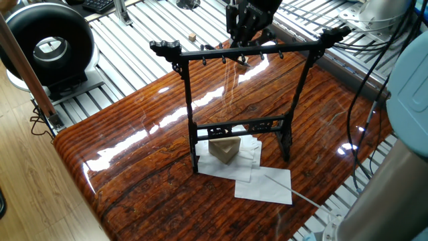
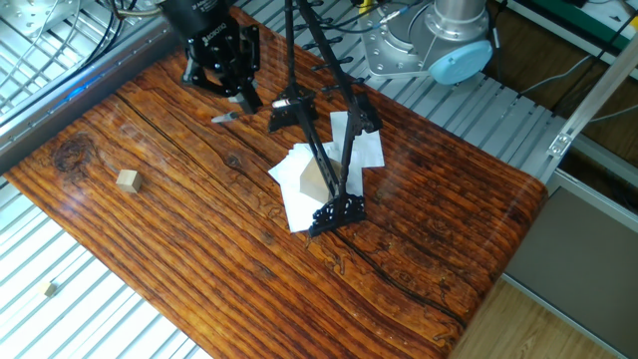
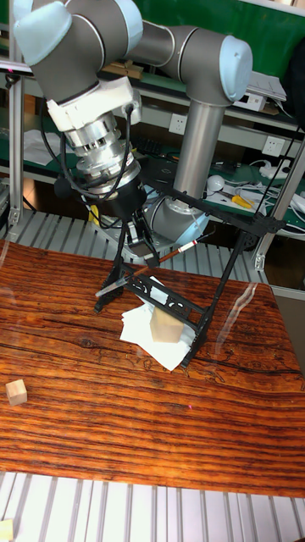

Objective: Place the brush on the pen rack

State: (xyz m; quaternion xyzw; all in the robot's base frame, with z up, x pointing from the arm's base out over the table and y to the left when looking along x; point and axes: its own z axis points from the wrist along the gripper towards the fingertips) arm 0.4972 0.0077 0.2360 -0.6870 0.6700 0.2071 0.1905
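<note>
The claw (image 2: 242, 97) hangs high over the far corner of the desk (image 2: 179, 259), just behind the top bar of the pen rack (image 1: 237, 107), and its two fingers are drawn close together on the brush (image 3: 140, 272). In the tall fixed view the brush runs through the claw (image 3: 138, 247) at a slant: a reddish upper stretch with a pale tip sticks up toward the rack (image 3: 191, 292), and the dark lower stretch slopes down and away, ending in a grey tip well above the wood. In the other fixed view that grey tip (image 2: 223, 118) shows beside the fingers, well above the desk surface. The brush is not on any of the small pegs along the rack's top bar; it sits beside the rack's near end (image 2: 294, 103), held off it by the claw. In one fixed view the claw (image 1: 246, 30) appears just above and behind the crossbar, and the brush itself is too thin to make out there. The rack stands upright on its feet in the middle of the desk, with sheets of white paper (image 1: 262, 183) under and in front of it and a tan wooden block (image 1: 225, 148) on the paper between the uprights. A small wooden cube (image 2: 127, 179) lies well apart from the rack, near the desk's edge.
</note>
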